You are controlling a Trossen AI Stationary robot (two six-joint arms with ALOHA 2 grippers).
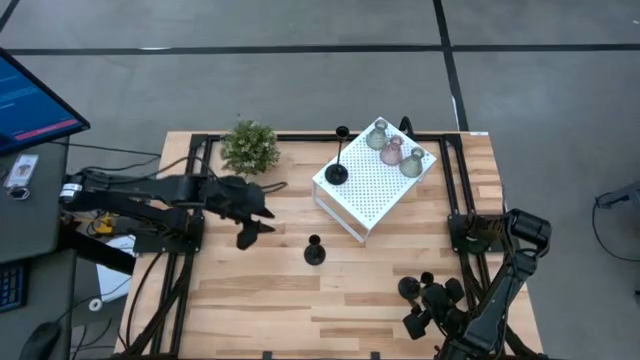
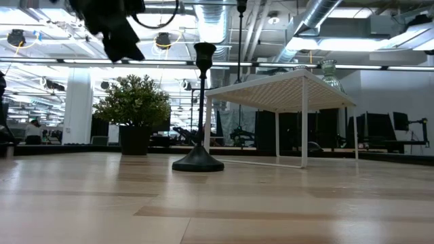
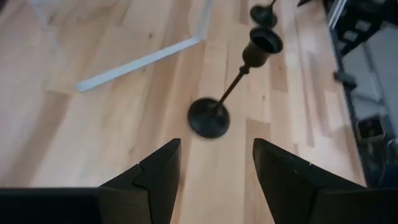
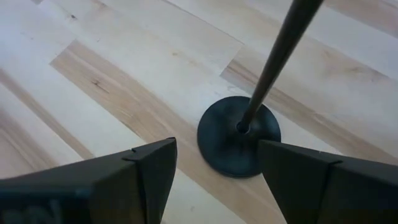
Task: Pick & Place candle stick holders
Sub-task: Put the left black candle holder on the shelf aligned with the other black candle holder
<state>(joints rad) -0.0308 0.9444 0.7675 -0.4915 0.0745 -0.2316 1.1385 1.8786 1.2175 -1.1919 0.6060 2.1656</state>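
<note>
A black candle stick holder (image 1: 314, 251) stands on its round base mid-table; it also shows in the low view (image 2: 199, 161) and the left wrist view (image 3: 209, 118). My left gripper (image 1: 254, 226) is open and hovers above the table, left of this holder, touching nothing (image 3: 214, 168). A second black holder (image 1: 337, 172) stands on the white perforated box (image 1: 365, 195), beside two greenish-grey glass holders (image 1: 378, 135) (image 1: 411, 163) and a pink one (image 1: 391, 152). A third black holder (image 4: 239, 135) stands on the table just ahead of my open right gripper (image 4: 214, 180), at the near right (image 1: 410, 288).
A green potted plant (image 1: 249, 147) stands at the far left of the table. The white box fills the far middle right, raised on thin legs (image 2: 303, 129). Black frame rails run along both table sides. Bare wood lies at the near left.
</note>
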